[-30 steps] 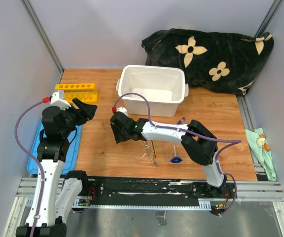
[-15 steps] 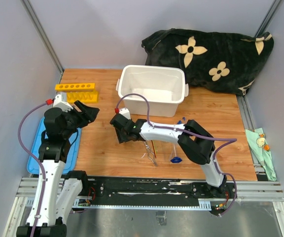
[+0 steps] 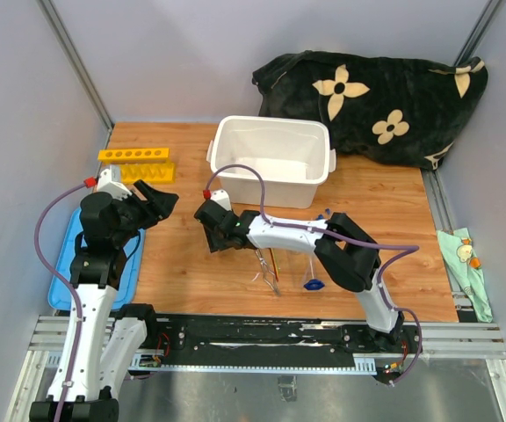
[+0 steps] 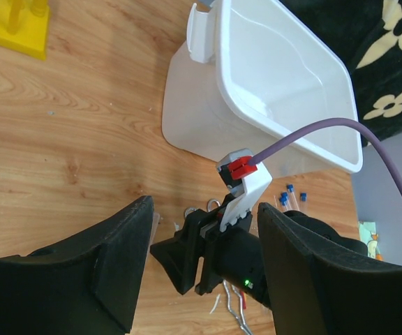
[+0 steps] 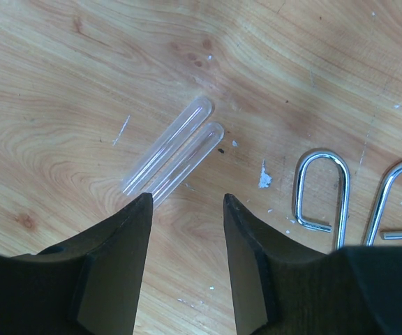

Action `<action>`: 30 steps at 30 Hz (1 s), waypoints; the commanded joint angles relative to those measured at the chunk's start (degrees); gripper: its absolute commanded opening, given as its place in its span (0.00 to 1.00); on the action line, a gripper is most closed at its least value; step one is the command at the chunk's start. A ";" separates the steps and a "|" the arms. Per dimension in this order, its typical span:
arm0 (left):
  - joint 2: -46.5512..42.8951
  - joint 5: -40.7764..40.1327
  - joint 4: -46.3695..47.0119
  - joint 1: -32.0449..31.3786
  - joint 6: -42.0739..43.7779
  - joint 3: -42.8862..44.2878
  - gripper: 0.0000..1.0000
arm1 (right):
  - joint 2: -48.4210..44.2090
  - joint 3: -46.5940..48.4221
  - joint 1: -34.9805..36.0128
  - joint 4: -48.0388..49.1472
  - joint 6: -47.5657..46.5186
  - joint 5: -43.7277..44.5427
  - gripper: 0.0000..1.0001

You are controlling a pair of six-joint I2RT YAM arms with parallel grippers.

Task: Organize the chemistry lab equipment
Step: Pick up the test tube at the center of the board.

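Two clear tubes (image 5: 167, 146), side by side (round-ended)

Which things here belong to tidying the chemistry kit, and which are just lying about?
Job: yellow rack, glass tubes, tweezers, blue-capped tubes, blue-based glass.
Lying about: bin, blanket, green cloth.

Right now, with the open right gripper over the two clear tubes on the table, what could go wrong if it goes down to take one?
1. The two clear tubes lie side by side, perhaps touching. The right gripper could close on both, or push one so that it rolls away on the table.
2. The metal loops lie close beside the tubes. A finger might knock them on the way down.
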 commanded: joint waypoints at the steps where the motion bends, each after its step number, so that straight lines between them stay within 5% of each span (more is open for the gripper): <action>1: -0.23 1.26 1.94 -0.03 -0.27 -0.66 0.66 | 1.48 2.12 -0.72 0.09 -0.23 0.81 0.46; 30: 0.26 2.63 3.34 -0.03 -0.46 -2.76 0.66 | 1.94 -1.31 -0.63 -1.72 -0.42 0.77 0.41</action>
